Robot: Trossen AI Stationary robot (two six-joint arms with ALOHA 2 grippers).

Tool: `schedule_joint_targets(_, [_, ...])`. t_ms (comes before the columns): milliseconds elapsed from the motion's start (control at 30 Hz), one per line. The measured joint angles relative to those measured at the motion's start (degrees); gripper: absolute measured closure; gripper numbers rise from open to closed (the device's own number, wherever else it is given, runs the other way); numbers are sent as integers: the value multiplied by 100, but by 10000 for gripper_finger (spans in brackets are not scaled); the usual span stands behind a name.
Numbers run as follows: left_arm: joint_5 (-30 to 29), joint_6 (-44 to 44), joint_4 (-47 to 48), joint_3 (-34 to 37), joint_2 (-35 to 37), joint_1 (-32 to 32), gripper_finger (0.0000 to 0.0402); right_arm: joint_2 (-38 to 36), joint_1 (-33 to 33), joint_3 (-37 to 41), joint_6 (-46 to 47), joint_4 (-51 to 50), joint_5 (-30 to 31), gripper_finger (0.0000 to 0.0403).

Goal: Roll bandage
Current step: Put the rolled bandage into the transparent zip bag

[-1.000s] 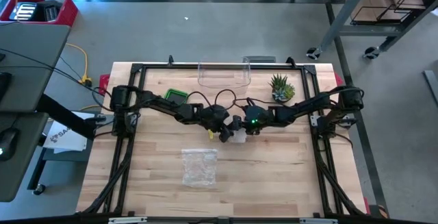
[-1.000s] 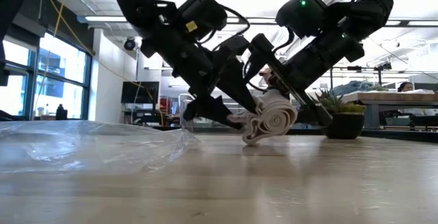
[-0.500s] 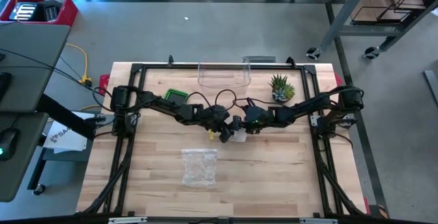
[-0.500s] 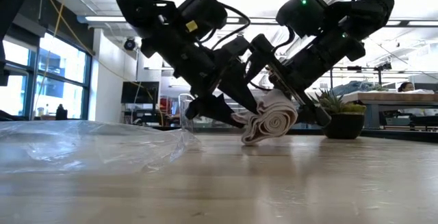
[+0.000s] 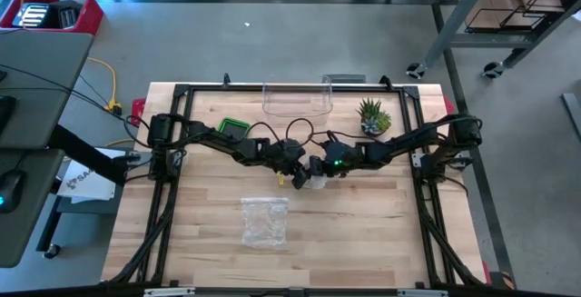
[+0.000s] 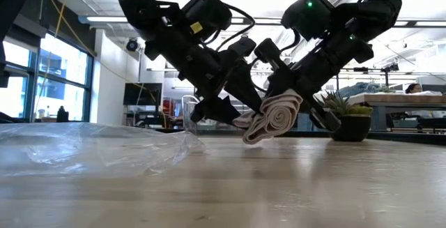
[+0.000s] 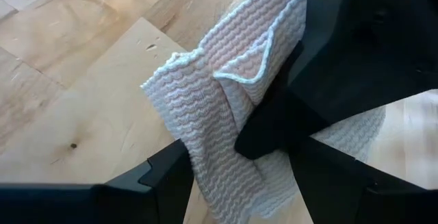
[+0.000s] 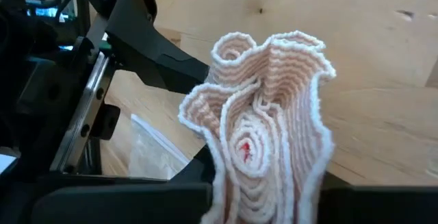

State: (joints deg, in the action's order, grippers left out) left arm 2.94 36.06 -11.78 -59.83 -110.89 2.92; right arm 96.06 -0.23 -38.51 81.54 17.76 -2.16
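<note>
The bandage (image 6: pixel 275 120) is a cream knit strip wound into a loose roll, squeezed into a flat oval at the table's middle (image 5: pixel 313 182). My right gripper (image 6: pixel 289 113) is shut on it; the roll's spiral end (image 8: pixel 267 148) faces the right wrist view. My left gripper (image 5: pixel 295 174) comes from the left and stands open. The bandage's loose outer layers (image 7: pixel 219 94) hang between its two fingers (image 7: pixel 157 179). I cannot tell whether they touch them. My right gripper pinches the roll across its wound sides (image 8: pixel 219 193), one finger on each side, so the roll is pressed out of round with its layers buckled. The fingers slant down from the table's right. The roll is tilted; whether its lower end (image 6: pixel 252 139) touches the table is unclear.
A crumpled clear plastic bag (image 5: pixel 264 221) lies near the front, left of centre. At the back stand a clear container (image 5: pixel 297 97), a small potted plant (image 5: pixel 373 115) and a green object (image 5: pixel 234 127). Bare wood stretches to the front right.
My right gripper has shut on the roll, which was round and now is squeezed into a narrow, tilted oval. Both arms have stayed where they were, and my left gripper has kept its fingers apart.
</note>
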Motion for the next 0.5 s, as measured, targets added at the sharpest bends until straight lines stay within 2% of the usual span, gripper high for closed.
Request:
schedule_joint_targets(200, [178, 106, 39, -2, 16, -17, 177, 1, -3, 1, 10, 78, -144, 360])
schedule_joint_targets(333, [728, -64, 233, -12, 139, 93, 177, -4, -3, 0, 150, 184, -256, 360])
schedule_joint_targets(500, [1116, -740, 1391, -33, 542, 269, 177, -177, -43, -4, 208, 175, -342, 360])
